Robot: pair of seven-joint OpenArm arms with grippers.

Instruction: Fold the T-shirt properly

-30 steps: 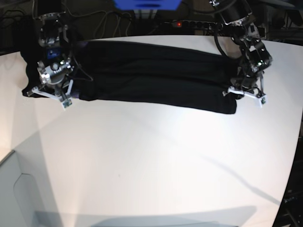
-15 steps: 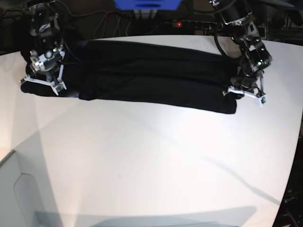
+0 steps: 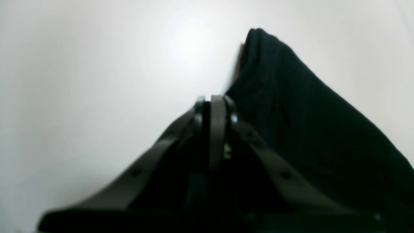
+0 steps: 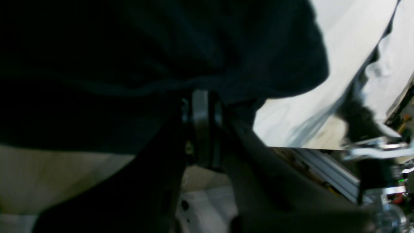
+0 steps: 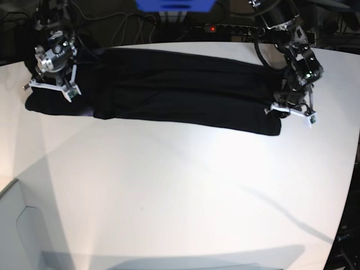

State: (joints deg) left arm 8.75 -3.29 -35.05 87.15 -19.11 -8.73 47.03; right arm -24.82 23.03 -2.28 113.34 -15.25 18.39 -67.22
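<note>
White worktop (image 5: pixel 185 185), glossy, with cables and a power strip (image 5: pixel 230 27) along the dark far edge. T-shirt (image 5: pixel 180 93) lying across the far part of the worktop as a long, narrow black band running left to right; apparently already folded lengthwise, with soft ridges along the cloth. Right hand (image 5: pixel 49 90) at the left end of the band, jaws closed; right wrist view shows dark cloth gathered over and around the closed tips (image 4: pixel 202 106), so judged to be pinching that end, which sits bunched near the left edge of the worktop. Left hand (image 5: pixel 292 111) at the right end, jaws closed narrow; left wrist view shows the tips (image 3: pixel 215 110) pressed together just beside a raised peak of black cloth, but whether cloth is actually caught between them cannot be told. Orange-red collar tag not visible in any view. Judged status: lengthwise folds done, both ends attended. Remaining: crosswise fold bringing one end over the other, then flattening and squaring of the final packet. Risk noted: bunched left end may carry wrinkles into the next fold.
</note>
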